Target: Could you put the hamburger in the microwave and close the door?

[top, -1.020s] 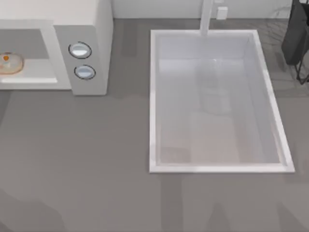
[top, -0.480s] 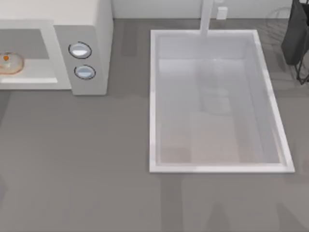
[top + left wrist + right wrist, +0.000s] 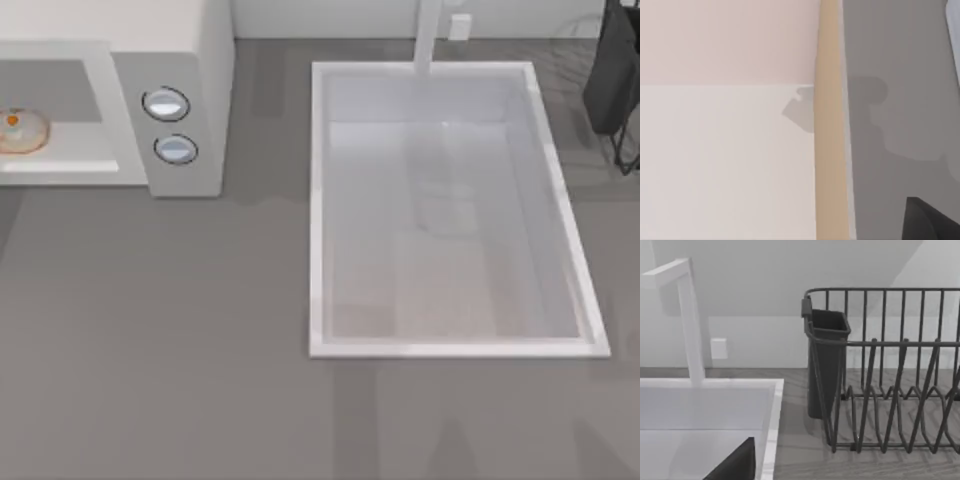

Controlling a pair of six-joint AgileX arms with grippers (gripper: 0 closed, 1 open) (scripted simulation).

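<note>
The off-white microwave [image 3: 190,60] stands at the back left of the counter, its two round knobs [image 3: 166,104] stacked on the side panel. Its cavity faces the front and shows open. The hamburger [image 3: 20,130], a pale bun with an orange spot, lies on the cavity floor near the left edge of the top view. The door is out of view. A dark part of my left gripper [image 3: 932,222] sits over grey counter beside a tan edge strip [image 3: 829,125]. A dark part of my right gripper [image 3: 737,465] hangs over the sink near the dish rack.
A white sink basin [image 3: 316,200] with a white faucet [image 3: 428,35] fills the middle and right of the counter. A dark wire dish rack [image 3: 890,370] with a cutlery cup [image 3: 827,360] stands at the back right. Bare grey counter lies in front of the microwave.
A dark shadow at the counter's front left has shrunk and left the top view. The hamburger, microwave and sink have not moved.
</note>
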